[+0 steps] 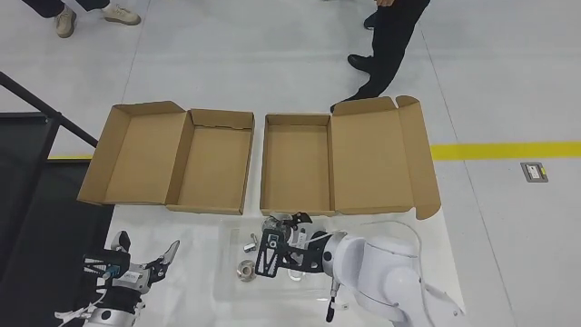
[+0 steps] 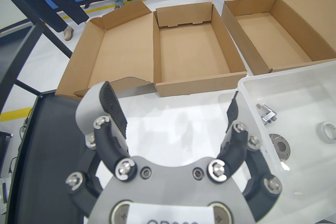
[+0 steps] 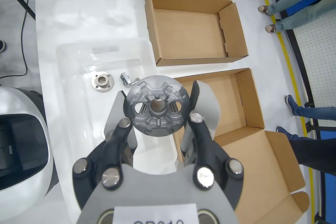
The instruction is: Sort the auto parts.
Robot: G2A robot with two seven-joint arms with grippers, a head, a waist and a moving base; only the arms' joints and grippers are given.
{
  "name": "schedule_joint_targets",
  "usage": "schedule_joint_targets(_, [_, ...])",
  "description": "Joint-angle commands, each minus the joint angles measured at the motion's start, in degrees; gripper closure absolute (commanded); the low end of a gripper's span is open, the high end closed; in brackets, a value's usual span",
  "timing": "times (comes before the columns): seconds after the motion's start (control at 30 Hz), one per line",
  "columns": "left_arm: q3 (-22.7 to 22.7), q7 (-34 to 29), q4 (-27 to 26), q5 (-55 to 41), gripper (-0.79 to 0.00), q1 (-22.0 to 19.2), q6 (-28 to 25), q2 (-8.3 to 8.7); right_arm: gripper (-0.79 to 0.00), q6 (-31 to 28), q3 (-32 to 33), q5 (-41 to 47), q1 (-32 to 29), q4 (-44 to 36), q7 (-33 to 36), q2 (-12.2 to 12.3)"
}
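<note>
One cast disc (image 3: 157, 110) clamped in right claw (image 3: 159, 93), left claw (image 2: 170, 96) spread wide, empty

Gry disc (image 3: 157, 109), brn boxes (image 1: 213, 159).

Grey cast hub disc (image 3: 157, 109), round, pierced with holes, central bore: gripped by rim in right claw (image 3: 159, 95), held over clear plastic bin (image 3: 78, 51). Flanged ring (image 3: 102, 81) laid flat on bin floor, small bright clamp (image 3: 126, 78) just beside, collar (image 2: 328, 131) apart. Left cardboard box (image 1: 213, 159) and right cardboard box (image 1: 295, 163) set side by side beyond bin, lids folded open.
</note>
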Motion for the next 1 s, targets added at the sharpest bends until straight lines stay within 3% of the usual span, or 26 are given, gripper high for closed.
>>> schedule_joint_targets(0.0, [0.00, 0.00, 0.00, 0.00, -0.785, 0.00, 0.00, 0.00, 0.000, 0.00, 0.00, 0.00, 0.00, 0.00, 0.00, 0.00])
schedule_joint_targets(0.17, [0.00, 0.00, 0.00, 0.00, -0.785, 0.00, 0.00, 0.00, 0.000, 6.07, -0.08, 1.72, 2.18, 4.63, -3.16, -0.85])
schedule_joint_targets(0.4, [0.00, 0.00, 0.00, 0.00, -0.785, 0.00, 0.00, 0.00, 0.000, 14.76, -0.82, 7.72, 11.38, 17.28, -8.96, -3.26])
schedule_joint_targets(0.63, [0.00, 0.00, 0.00, 0.00, -0.785, 0.00, 0.00, 0.00, 0.000, 24.68, -2.90, 10.62, 20.83, 31.70, -10.34, -6.13])
schedule_joint_targets(0.97, [0.00, 0.00, 0.00, 0.00, -0.785, 0.00, 0.00, 0.00, 0.000, 29.30, -9.86, 14.92, 33.83, 56.88, -14.17, -11.92])
